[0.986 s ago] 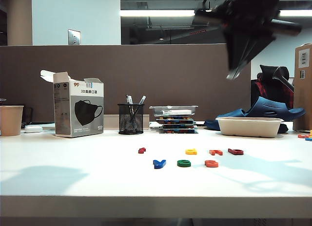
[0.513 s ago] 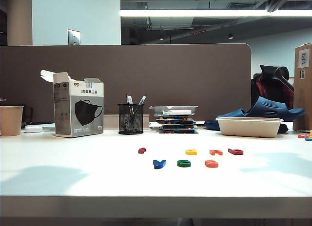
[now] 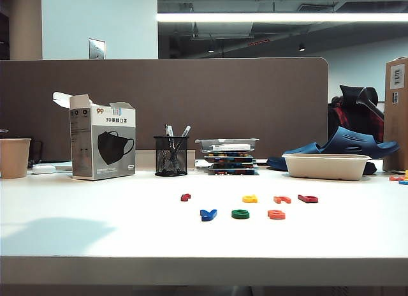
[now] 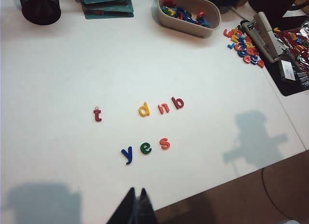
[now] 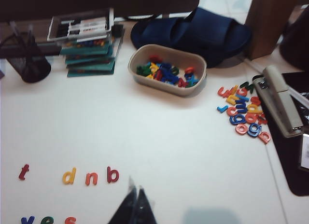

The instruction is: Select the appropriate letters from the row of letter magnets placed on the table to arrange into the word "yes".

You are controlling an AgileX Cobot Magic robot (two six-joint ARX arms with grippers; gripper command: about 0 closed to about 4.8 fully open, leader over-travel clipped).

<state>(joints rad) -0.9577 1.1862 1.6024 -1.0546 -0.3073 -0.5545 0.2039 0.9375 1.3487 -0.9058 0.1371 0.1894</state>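
On the white table three letters lie in a front row: blue y, green e and orange-red s. They read "yes". Behind them lie dark red t, yellow d, orange n and crimson b. My left gripper hovers shut and empty over the table's front edge, nearer than the y. My right gripper is shut and empty, high above the table to the right of the b. Neither gripper shows in the exterior view.
A beige bowl of spare letters stands at the back right. Loose letters and a stapler lie to the right of it. A mesh pen holder, stacked trays, a mask box and a cup line the back.
The right arm, blurred at the upper right of the exterior view a second ago, has left that view, and its shadow on the table has faded. The letters have not moved.
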